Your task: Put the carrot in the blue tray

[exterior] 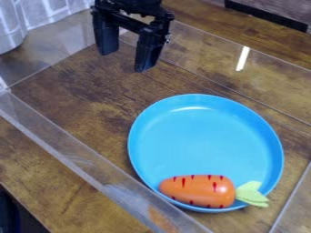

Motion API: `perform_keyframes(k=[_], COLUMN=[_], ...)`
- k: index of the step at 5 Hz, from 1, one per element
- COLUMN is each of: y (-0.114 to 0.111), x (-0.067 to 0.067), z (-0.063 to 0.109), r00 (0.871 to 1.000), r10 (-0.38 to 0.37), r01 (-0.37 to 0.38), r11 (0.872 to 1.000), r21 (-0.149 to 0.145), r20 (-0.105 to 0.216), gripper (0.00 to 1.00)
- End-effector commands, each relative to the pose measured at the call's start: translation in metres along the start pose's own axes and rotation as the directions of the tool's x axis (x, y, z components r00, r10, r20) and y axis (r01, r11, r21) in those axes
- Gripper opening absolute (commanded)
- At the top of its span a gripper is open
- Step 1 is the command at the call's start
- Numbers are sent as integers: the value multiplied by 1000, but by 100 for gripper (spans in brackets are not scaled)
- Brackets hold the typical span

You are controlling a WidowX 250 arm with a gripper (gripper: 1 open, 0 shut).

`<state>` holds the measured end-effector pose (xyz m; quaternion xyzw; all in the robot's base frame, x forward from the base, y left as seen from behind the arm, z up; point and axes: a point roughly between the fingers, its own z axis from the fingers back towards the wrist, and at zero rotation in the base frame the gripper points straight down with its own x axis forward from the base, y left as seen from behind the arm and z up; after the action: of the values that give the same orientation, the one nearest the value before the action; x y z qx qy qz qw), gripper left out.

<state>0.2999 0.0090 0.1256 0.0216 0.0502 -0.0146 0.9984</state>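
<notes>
carrot (198,190) hiding pt of tray rim (205,209)

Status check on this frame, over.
Gripper open, raised above the table, holding nothing. Carrot in blue tray, at its edge, leafy end over the rim. Nothing seen in the way.

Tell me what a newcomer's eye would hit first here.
First, the bright blue tray, wide and round on the brown table. Next, the orange carrot lying inside it at the near edge, its green stub over the rim. Then the dark gripper, open above the table beyond.
</notes>
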Motion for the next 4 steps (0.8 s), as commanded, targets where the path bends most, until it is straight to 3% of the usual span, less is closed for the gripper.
perform_keyframes(k=[1, 2, 3, 4], y=[-2, -7, -23, -45], x=[3, 3, 2, 0], z=[8, 1, -8, -15], r00=[999, 998, 989, 958], r10=[-22, -51, -150, -286], r01=[22, 51, 150, 286], r11=[1000, 999, 989, 958], r21=[3, 1, 3, 9], r20=[37, 22, 17, 17], gripper=[100, 100, 100, 100])
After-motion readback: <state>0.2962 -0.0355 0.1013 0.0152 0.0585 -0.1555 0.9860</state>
